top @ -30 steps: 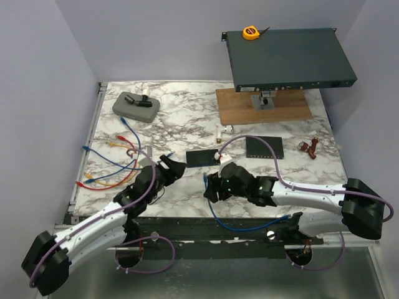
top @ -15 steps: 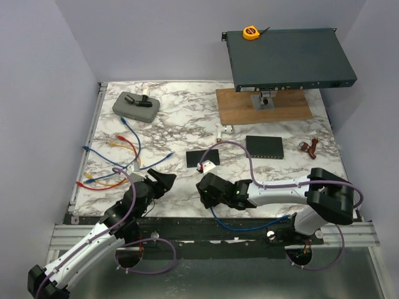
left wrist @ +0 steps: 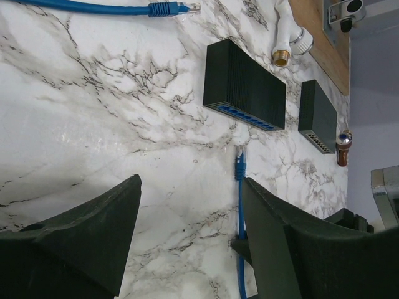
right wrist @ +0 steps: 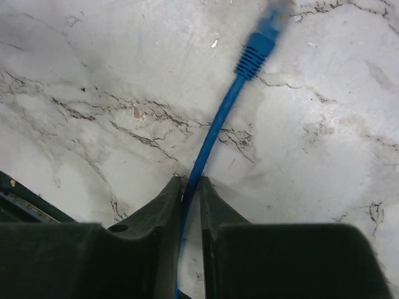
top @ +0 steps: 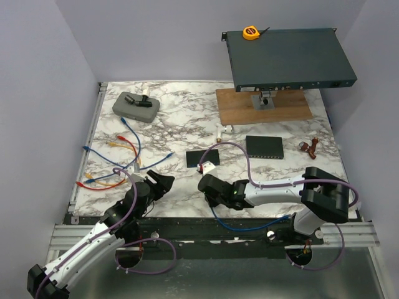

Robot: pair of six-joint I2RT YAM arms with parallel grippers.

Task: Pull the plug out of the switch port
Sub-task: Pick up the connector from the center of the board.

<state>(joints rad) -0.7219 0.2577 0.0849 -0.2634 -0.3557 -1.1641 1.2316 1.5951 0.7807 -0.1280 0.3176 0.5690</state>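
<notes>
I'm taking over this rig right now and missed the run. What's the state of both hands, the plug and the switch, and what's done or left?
Left hand: open, empty, above the table, short of the switch.
Right hand: shut on the cable, a little behind its plug.
Plug: out of the switch, lying on the table in front of the port side, with a clear gap between them.
Done: the pull.
Left: probably only releasing the cable and backing the arms off.
</notes>
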